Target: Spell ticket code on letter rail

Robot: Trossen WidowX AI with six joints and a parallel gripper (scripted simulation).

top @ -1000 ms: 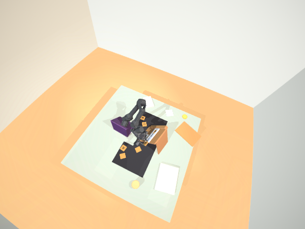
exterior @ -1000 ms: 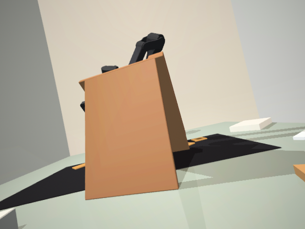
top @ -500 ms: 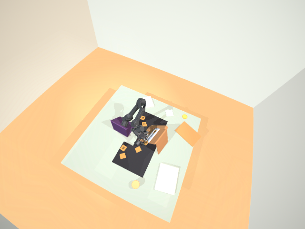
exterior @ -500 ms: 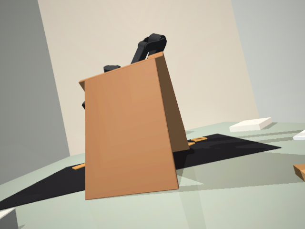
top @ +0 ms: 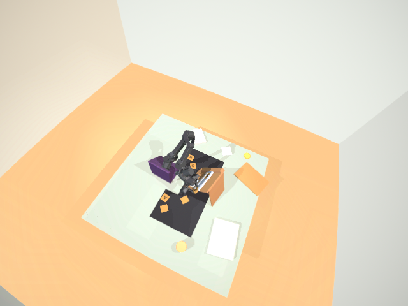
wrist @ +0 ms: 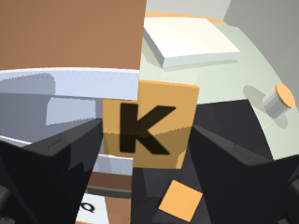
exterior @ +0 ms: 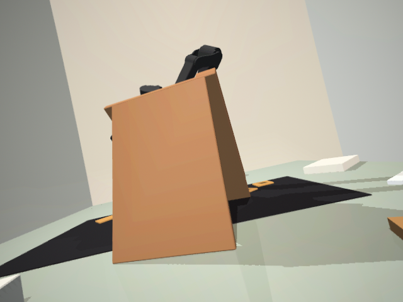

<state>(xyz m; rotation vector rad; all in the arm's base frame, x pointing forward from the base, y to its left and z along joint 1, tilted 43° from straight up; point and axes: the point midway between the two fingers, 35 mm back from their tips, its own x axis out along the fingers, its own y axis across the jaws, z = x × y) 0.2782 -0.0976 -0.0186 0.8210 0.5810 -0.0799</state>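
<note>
My gripper [wrist: 148, 129] [top: 193, 188] is shut on the K tile [wrist: 156, 126], which faces the wrist camera upright. The tile's left part sits between the two lips of the pale rail [wrist: 70, 78] [top: 204, 180] at its open right end; its right part sticks out. The rail is on the tilted orange-brown board [top: 217, 189] [exterior: 169, 168]. Below it, the ticket [wrist: 95, 210] shows only a Q; the rest is hidden. An A tile [top: 164, 197] and two tiles without readable letters [top: 164, 208] [top: 184, 199] lie on the near mat. An O tile [top: 192, 165] and another tile [top: 190, 157] lie on the far mat.
Dark mats [top: 184, 220] [top: 212, 160] lie either side of the board. A purple block [top: 160, 169] is at the arm's base. A white slab [top: 223, 238] [wrist: 193, 39], a yellow-topped cylinder [top: 181, 246] [wrist: 278, 100], an orange slab [top: 251, 178] and a yellow disc [top: 247, 155] stand around.
</note>
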